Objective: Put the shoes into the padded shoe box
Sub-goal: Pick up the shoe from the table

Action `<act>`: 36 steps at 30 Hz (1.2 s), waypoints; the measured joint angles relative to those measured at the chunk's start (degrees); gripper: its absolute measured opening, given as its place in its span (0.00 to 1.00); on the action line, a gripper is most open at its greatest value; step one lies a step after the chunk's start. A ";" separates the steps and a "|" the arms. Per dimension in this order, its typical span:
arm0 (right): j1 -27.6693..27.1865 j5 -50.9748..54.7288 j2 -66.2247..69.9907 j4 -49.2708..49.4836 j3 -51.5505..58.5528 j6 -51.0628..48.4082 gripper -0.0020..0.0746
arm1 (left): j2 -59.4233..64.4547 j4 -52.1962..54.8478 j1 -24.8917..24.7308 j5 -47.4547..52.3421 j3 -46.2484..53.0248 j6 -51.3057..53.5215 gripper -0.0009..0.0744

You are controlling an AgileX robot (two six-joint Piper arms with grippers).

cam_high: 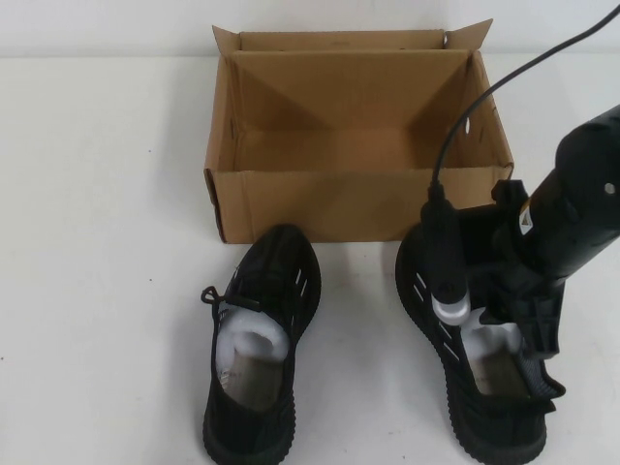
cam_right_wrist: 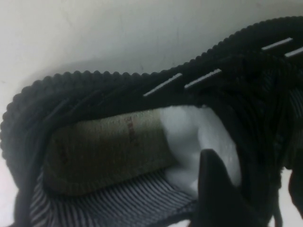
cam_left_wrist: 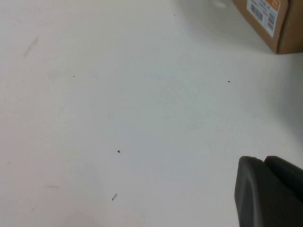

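Note:
The cardboard shoe box (cam_high: 320, 199) stands open at the back of the table; its labelled corner shows in the left wrist view (cam_left_wrist: 279, 28). Two black knit shoes lie in front of it, toes toward the box. The left shoe (cam_high: 257, 339) lies free, with white paper inside. My right gripper (cam_high: 504, 315) is down on the right shoe (cam_high: 417, 281), which rests on the table. In the right wrist view, my right gripper (cam_right_wrist: 258, 189) has one finger (cam_right_wrist: 215, 189) inside the shoe's (cam_right_wrist: 94, 94) opening against the white paper, the other outside its upper. My left gripper (cam_left_wrist: 265, 163) is shut and empty over bare table, out of the high view.
The white table (cam_high: 97, 242) spreads to the left of the box and shoes. A black cable (cam_high: 504, 77) runs from the right arm across the box's right side. The box's flaps stand up at the back corners.

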 joint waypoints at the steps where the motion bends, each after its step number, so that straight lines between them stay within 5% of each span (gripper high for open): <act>1: 0.00 0.00 0.11 -0.21 0.00 -0.14 0.42 | 0.00 0.00 0.00 0.00 0.00 0.00 0.01; 13: -0.10 -0.70 2.05 -0.82 0.00 -0.52 0.40 | 0.00 0.00 0.00 0.00 0.00 0.00 0.01; 19: -0.10 -0.69 2.16 -1.97 0.00 -0.52 0.15 | 0.00 0.00 0.00 0.00 0.00 0.00 0.01; 24: -0.10 -0.60 2.16 -2.75 0.00 -0.39 0.05 | 0.00 0.00 0.00 0.00 0.00 0.00 0.01; 36: 3.51 4.37 -7.12 -8.22 0.00 20.62 0.02 | 0.00 0.00 0.00 0.00 0.00 0.00 0.01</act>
